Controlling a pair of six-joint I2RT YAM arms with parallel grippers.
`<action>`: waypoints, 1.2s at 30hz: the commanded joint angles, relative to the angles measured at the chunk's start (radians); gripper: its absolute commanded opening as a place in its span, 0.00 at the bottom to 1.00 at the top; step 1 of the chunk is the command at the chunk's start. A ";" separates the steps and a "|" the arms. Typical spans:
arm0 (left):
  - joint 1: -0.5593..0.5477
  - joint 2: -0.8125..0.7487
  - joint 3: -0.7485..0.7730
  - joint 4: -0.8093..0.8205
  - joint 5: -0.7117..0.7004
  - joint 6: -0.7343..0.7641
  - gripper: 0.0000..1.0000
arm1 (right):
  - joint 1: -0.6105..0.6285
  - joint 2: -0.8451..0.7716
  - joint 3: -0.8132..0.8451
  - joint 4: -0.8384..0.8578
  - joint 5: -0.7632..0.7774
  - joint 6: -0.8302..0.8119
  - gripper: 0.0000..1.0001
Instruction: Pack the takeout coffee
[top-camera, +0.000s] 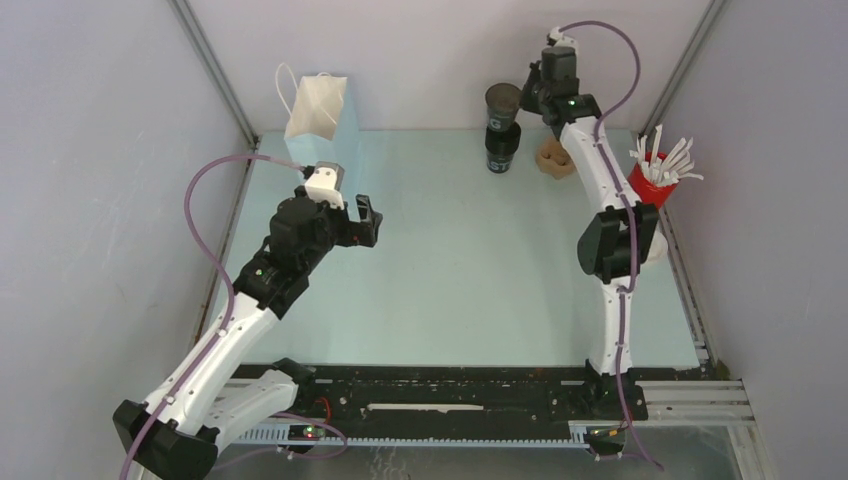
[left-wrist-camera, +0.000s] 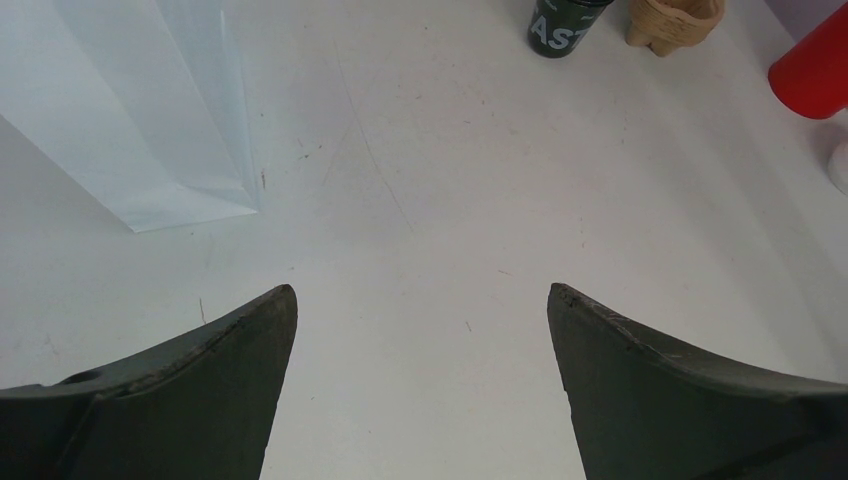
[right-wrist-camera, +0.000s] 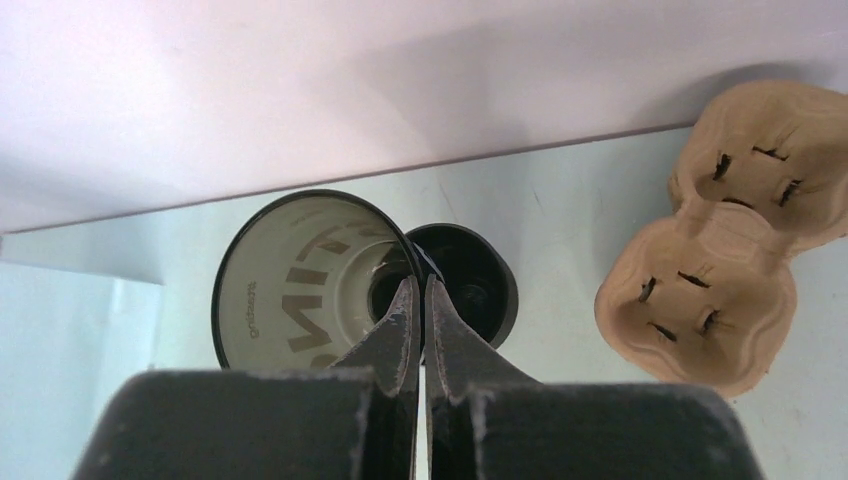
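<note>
- Pinching the rim of one lidless black paper cup (right-wrist-camera: 300, 285): right jaws are all but together, with the cup wall clamped between them. The cup is held off the pale worktop (top-camera: 450, 260), just above a second lidless black cup (top-camera: 500, 150) standing there.
- Spread wide apart: left jaws, holding nothing, over bare worktop near the white paper bag (top-camera: 318, 108).
- A white lid on the worktop shows only as a white sliver at the left wrist view's edge, just beside the red plastic cup of white sticks (top-camera: 650, 182). In the top view the right arm (top-camera: 615, 245) mostly hides it.
- Counts: lidless black cups 2, brown moulded-pulp cup carrier (right-wrist-camera: 725, 235) 1 (two wells), red cup 1, bag 1.
</note>
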 joint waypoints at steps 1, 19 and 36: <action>-0.005 -0.028 0.007 0.052 0.014 -0.002 1.00 | -0.026 -0.186 -0.028 -0.018 -0.064 0.085 0.00; -0.115 -0.261 -0.013 0.048 -0.024 0.006 1.00 | 0.377 -1.035 -1.295 0.014 -0.070 0.075 0.00; -0.221 -0.329 -0.024 0.035 -0.055 0.021 1.00 | 0.551 -1.236 -1.708 0.247 0.202 0.299 0.00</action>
